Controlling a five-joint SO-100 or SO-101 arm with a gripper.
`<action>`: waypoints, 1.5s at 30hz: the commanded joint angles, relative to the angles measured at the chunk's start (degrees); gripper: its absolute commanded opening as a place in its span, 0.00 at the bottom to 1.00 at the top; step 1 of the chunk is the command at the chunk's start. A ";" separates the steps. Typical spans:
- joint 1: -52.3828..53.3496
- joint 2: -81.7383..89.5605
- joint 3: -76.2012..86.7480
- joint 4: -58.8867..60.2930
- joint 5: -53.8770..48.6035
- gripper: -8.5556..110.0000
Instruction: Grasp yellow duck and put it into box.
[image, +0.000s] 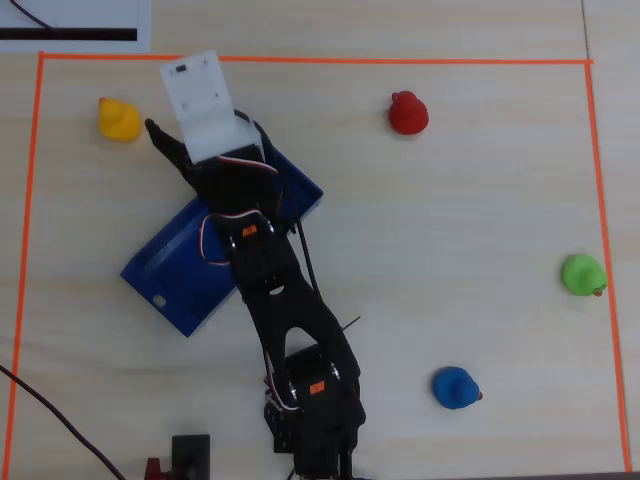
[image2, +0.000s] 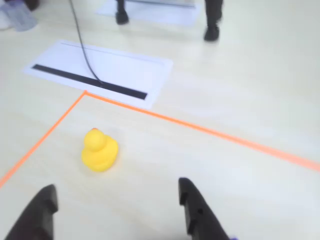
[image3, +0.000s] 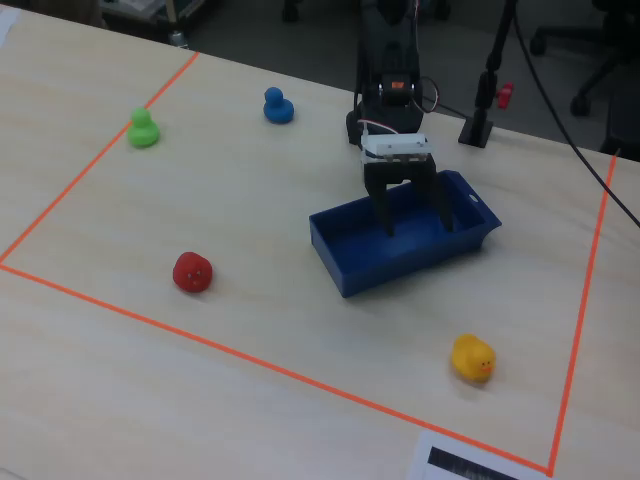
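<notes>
The yellow duck (image: 119, 120) sits near the far left corner of the taped area in the overhead view. It also shows in the wrist view (image2: 99, 151) and the fixed view (image3: 472, 358). The blue box (image: 175, 270) lies at an angle by the arm, partly covered by it, and shows in the fixed view (image3: 400, 262). My gripper (image: 205, 128) is open and empty. It reaches past the box's long side, toward the duck (image3: 415, 222). In the wrist view the duck lies just ahead of the open gripper (image2: 116, 189), toward the left finger.
A red duck (image: 408, 113), a green duck (image: 582, 274) and a blue duck (image: 455, 387) stand apart on the table. Orange tape (image: 300, 60) frames the work area. A white sheet with a black bar (image2: 100, 70) lies just outside the corner.
</notes>
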 joint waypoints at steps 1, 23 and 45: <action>-2.90 -0.53 6.94 -17.93 -4.83 0.37; -9.49 -26.46 -8.35 -22.59 -4.31 0.37; -9.49 -48.96 -34.80 -12.83 -2.11 0.37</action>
